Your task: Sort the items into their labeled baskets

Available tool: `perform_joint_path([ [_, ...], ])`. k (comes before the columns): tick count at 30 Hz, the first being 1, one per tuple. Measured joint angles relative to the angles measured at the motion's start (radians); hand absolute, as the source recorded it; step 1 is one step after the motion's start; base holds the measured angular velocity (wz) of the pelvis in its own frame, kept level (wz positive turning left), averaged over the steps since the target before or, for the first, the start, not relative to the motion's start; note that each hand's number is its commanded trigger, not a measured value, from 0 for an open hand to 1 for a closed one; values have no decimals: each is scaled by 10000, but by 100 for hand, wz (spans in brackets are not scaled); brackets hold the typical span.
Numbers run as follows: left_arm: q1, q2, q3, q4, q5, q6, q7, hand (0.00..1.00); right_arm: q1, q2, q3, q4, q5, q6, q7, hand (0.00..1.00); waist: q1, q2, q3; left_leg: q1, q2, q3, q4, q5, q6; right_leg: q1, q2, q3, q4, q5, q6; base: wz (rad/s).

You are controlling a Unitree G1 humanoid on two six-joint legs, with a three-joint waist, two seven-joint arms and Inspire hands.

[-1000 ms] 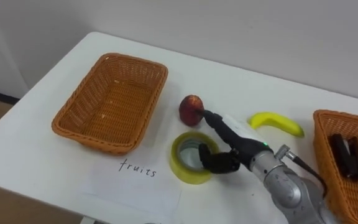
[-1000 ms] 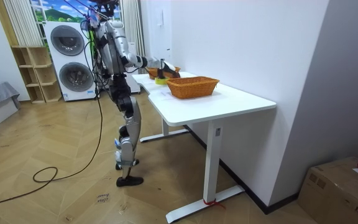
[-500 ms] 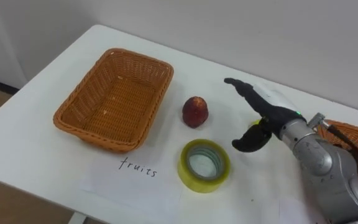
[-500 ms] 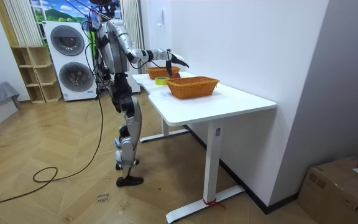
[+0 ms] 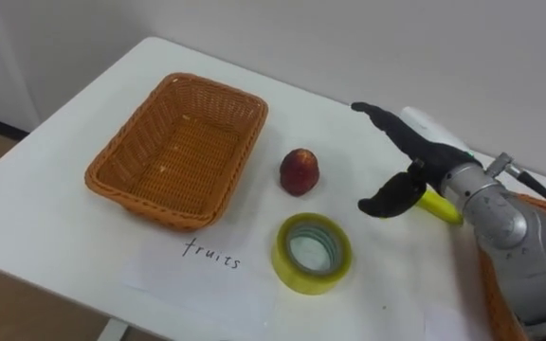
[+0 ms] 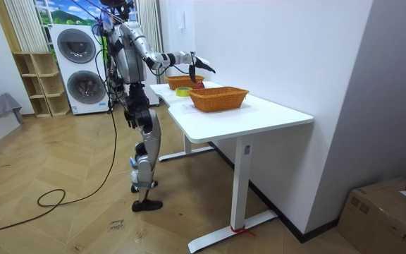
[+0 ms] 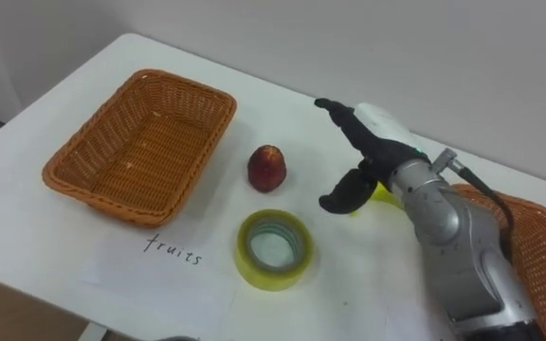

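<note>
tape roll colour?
The tape roll is yellow, with a paler inside; it shows best in the left eye view.

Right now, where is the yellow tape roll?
In the left eye view the yellow tape roll lies on the table, just below the red fruit and right of the empty basket.

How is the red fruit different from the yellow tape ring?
The red fruit is a solid, rounded lump, while the tape ring is a flat hoop with a hole in the middle. The fruit is dark red and the tape is yellow. The tape looks wider than the fruit. Both rest on the white table.
</note>
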Motion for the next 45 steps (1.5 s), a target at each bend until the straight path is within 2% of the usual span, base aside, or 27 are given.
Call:
perform_joint_path([
  [9, -23, 0, 33, 59, -4, 32, -38, 0, 53, -27, 1, -31, 1345, 114, 615, 0, -14, -54, -35, 8, 7, -14, 54, 0, 0, 6, 5, 9, -19, 0, 0, 0],
  [11, -113, 7, 68, 65, 0, 101, -39, 0, 114, -36, 1, 152, 2020, 167, 897, 0, -36, -62, -37, 27, 3, -29, 56, 0, 0, 45, 4, 8, -19, 0, 0, 3],
  [17, -238, 26, 65, 253, -2, 230, -39, 0, 116, -32, 3, 913, 2568, 338, 1498, 0, 29, -47, -25, 120, 4, -52, 12, -3, -1, 160, 5, -12, -19, 0, 0, 0],
  [22, -284, 22, 62, 254, -2, 460, -38, 0, 202, -29, 37, 1172, 2702, 664, 1802, 0, 226, -53, -23, 101, 1, -62, 47, -3, -2, 161, 4, -61, -9, 0, 0, 0],
  [28, -311, 16, 49, 255, -4, 659, -38, 0, 344, -20, 47, 1220, 2743, 848, 2061, 0, 288, -90, -8, 12, -7, -158, 152, -3, -3, 153, -4, -194, -1, 0, 0, 6],
  [39, -451, 17, -340, 208, -5, 719, 8, 0, 346, -3, 59, 1249, 2799, 863, 2255, 0, 298, -44, 16, -25, -9, -148, 216, -4, -5, 145, -10, -243, 5, 0, 0, 0],
  [45, -467, 9, -488, 208, -4, 869, 10, 0, 345, -3, 57, 1250, 2800, 869, 2256, 0, 287, 14, 1, -31, -7, -147, 215, -4, -6, 136, -9, -246, 5, 0, 0, 0],
])
